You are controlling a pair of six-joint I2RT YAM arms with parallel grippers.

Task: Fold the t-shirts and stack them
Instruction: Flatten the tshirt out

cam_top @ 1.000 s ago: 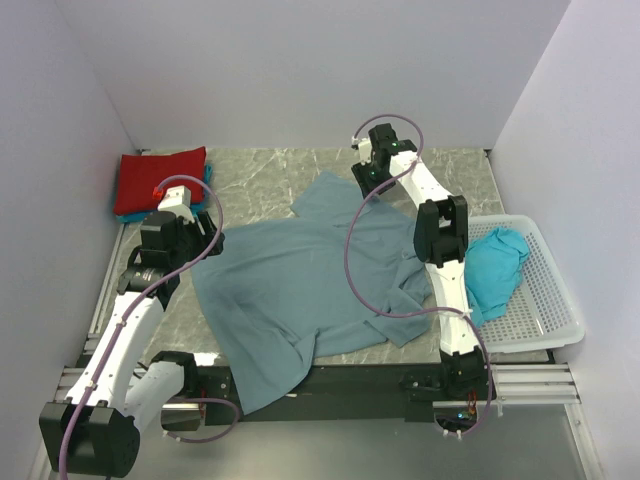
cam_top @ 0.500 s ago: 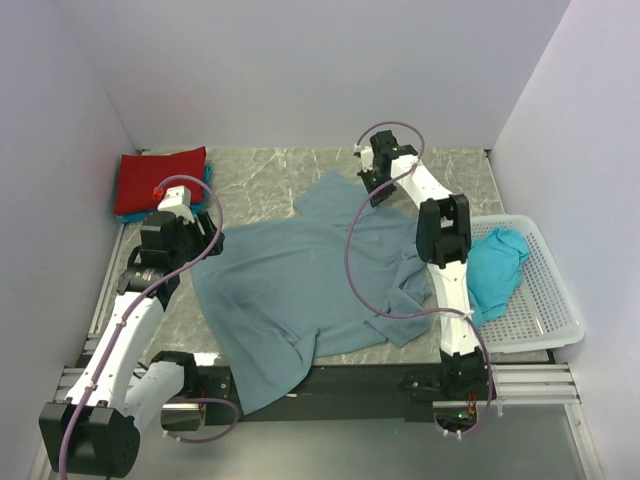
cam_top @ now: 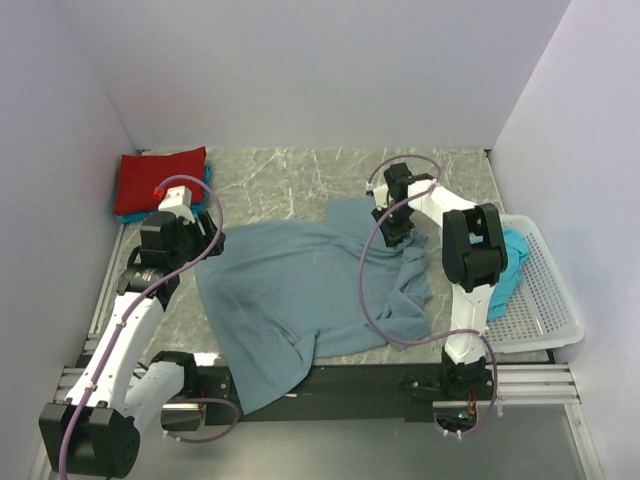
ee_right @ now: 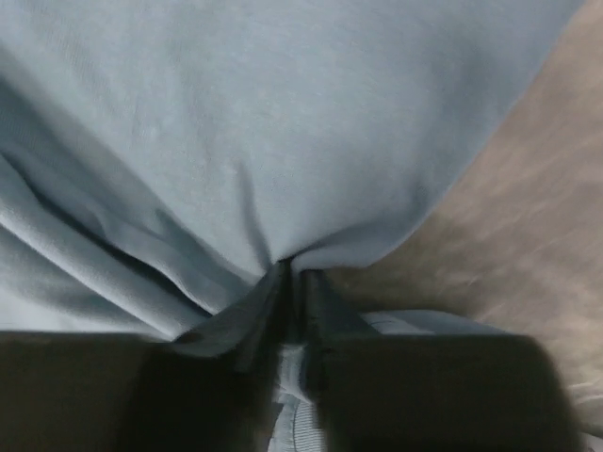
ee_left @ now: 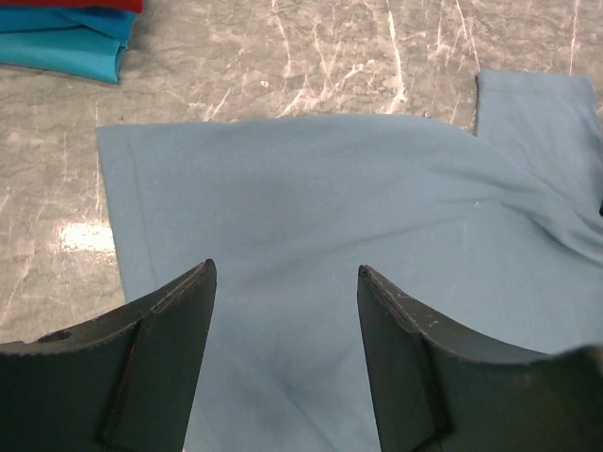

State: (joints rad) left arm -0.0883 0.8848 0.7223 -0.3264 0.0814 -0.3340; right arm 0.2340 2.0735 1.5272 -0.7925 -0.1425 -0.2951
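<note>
Right wrist view: the right pincer (ee_right: 292, 282) is pinching a fold of the blue t-shirt (ee_right: 236, 122). I think it should grip tight and lay the fold over flat and slow. The shirt is soft, grey-blue and wrinkly, spread out beside the white basket (cam_top: 545, 295). The left pincer (ee_left: 285, 273) is spread wide above it.

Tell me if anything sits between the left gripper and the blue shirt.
Nothing visible does. The left gripper hangs open right above the blue shirt, with only bare fabric showing between its jaws.
</note>
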